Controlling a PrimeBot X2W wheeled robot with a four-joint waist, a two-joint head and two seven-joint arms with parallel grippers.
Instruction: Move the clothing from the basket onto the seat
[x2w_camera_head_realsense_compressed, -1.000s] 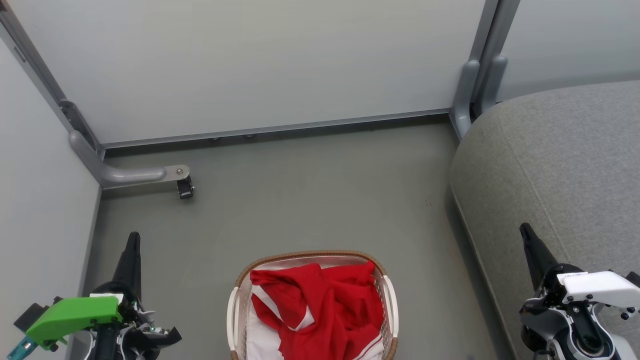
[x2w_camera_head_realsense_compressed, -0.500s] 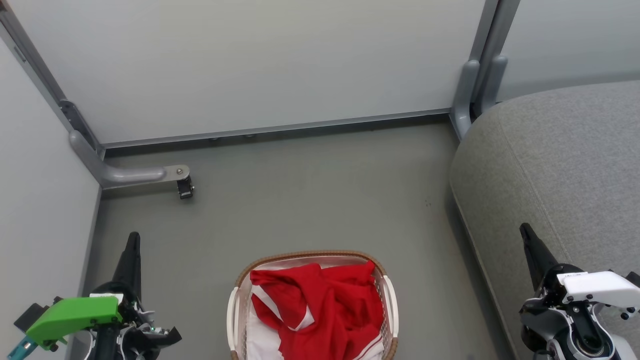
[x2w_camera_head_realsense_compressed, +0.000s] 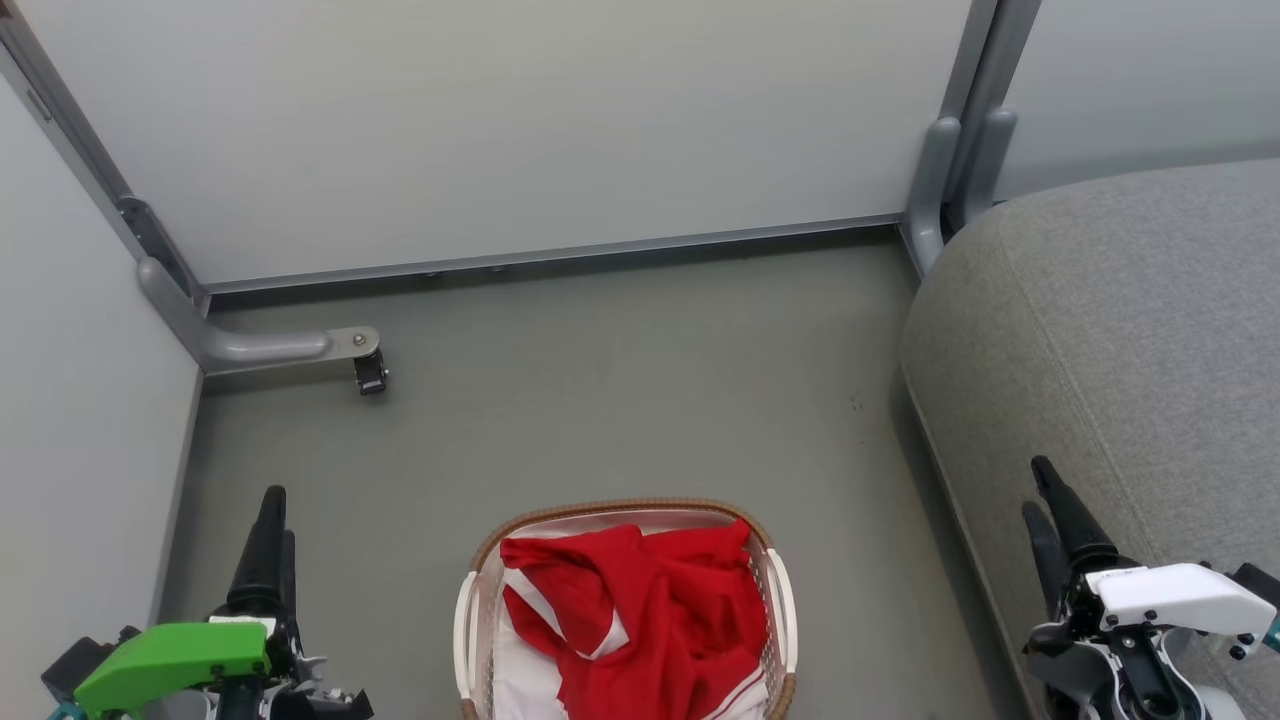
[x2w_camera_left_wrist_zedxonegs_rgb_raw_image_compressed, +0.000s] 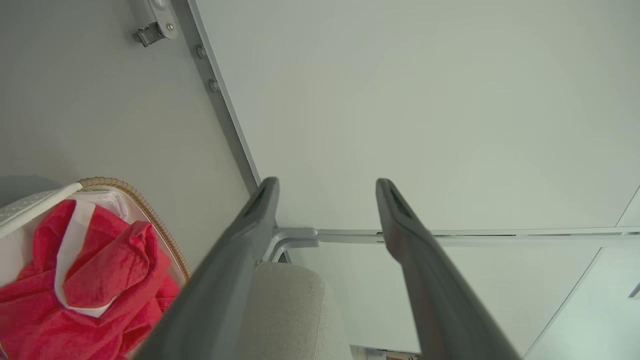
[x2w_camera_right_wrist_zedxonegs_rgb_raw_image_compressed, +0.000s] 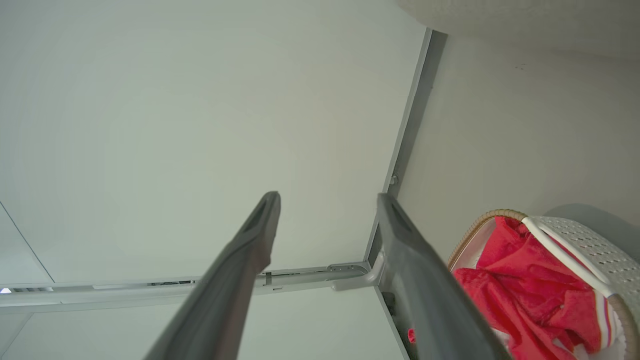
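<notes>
Head view: the clothing lies in the basket at 6 o'clock; the seat at 3 o'clock.

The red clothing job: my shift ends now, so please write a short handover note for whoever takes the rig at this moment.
Left gripper: open, empty, low to the left of the basket, apart from it.
Right gripper: open, empty, to the right of the basket, by the seat's front edge.
Clothing: bunched in the basket, on white fabric. The basket stands on the floor between the arms.
Done: nothing; no grasp made.
Left: reach in, grip the clothing, lift it out, carry it right, lay it on the seat.
</notes>
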